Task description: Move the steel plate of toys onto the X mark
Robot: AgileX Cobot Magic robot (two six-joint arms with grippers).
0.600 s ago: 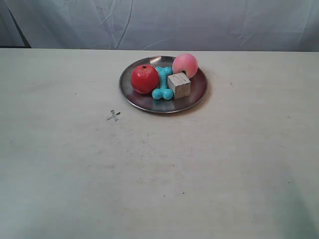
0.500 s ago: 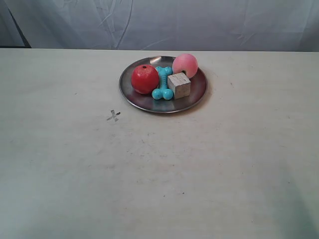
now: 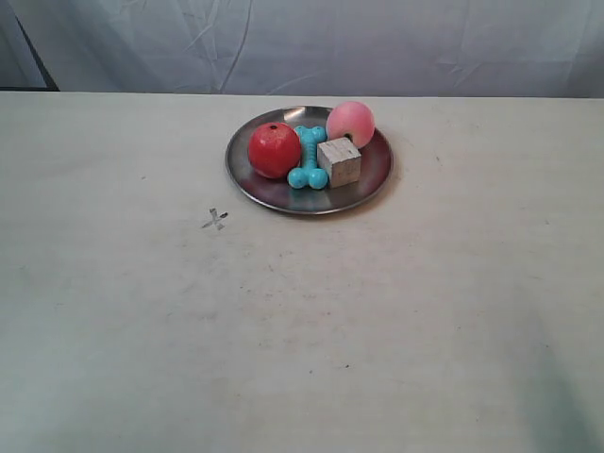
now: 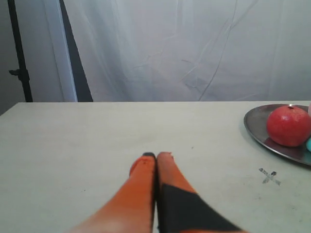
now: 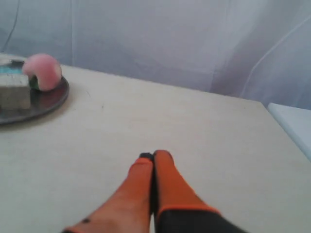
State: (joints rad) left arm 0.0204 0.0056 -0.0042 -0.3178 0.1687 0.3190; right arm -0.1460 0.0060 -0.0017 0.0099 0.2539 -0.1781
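**Plate of toys sits off the X mark, both tools closed on nothing**

In the exterior view, the steel plate (image 3: 376, 175) rests on the pale counter (image 3: 396, 330), toward its far side, in front of a white cloth backdrop (image 3: 330, 47). In the plate lie a red ball (image 3: 275, 150), a turquoise bone (image 3: 309, 157) just beside it, a pale wooden cube (image 3: 340, 161) on the bone's other side, and a pink ball (image 3: 350, 124) behind the cube. The X mark (image 3: 215, 219) lies on bare counter near the rim on the red ball's side, clear of the plate.

In the left wrist view, the left tool (image 4: 156, 158) has its orange fingers pressed together with nothing between them. The plate's rim (image 4: 257, 128), the red ball (image 4: 288, 126) and the X mark (image 4: 269, 176) lie well apart from its tips.

In the right wrist view, the right tool (image 5: 153, 156) is likewise pinched tight and empty. The pink ball (image 5: 43, 72) and wooden cube (image 5: 13, 91) sit in the plate, well away from it.
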